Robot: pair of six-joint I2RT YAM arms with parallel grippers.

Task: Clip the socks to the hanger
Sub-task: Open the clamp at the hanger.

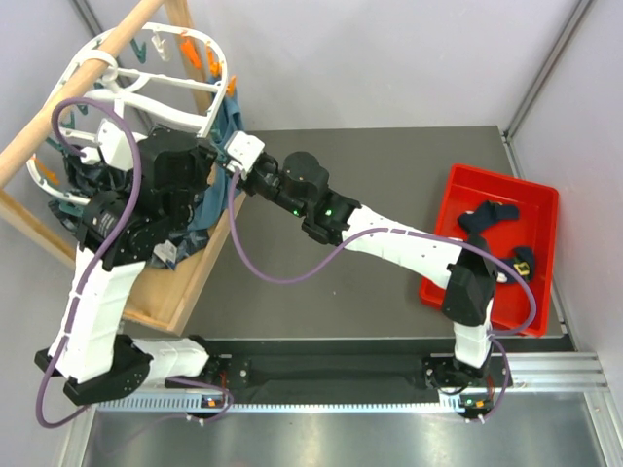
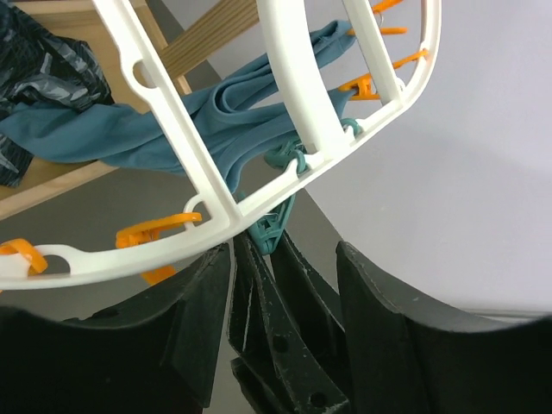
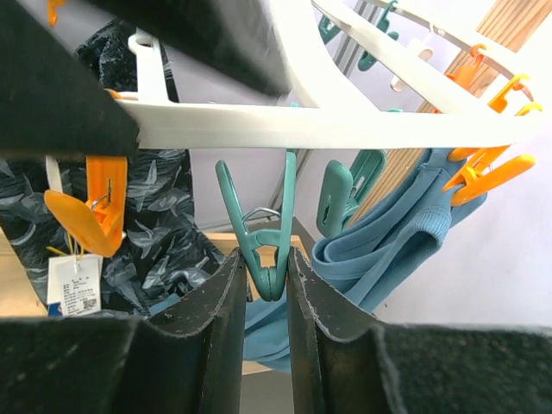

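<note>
The white oval hanger [image 1: 209, 105] hangs from a wooden pole at the far left, with teal and orange clips under it. My right gripper [image 1: 232, 159] reaches across to it and is shut on the lower end of a teal clip [image 3: 263, 246], seen between its fingertips [image 3: 226, 285] in the right wrist view. My left gripper [image 2: 283, 254] is open just below the hanger's rim [image 2: 172, 112], with the right gripper's black fingers and the teal clip [image 2: 272, 226] between its jaws. It holds nothing. Two dark navy socks [image 1: 484, 216] [image 1: 523, 261] lie in the red tray.
The red tray [image 1: 537, 226] sits at the right of the table. A teal-blue garment [image 3: 397, 233] and a dark patterned cloth [image 3: 155, 216] hang close behind the clip. The wooden pole [image 1: 68, 107] and wooden frame [image 1: 185, 282] stand at the left.
</note>
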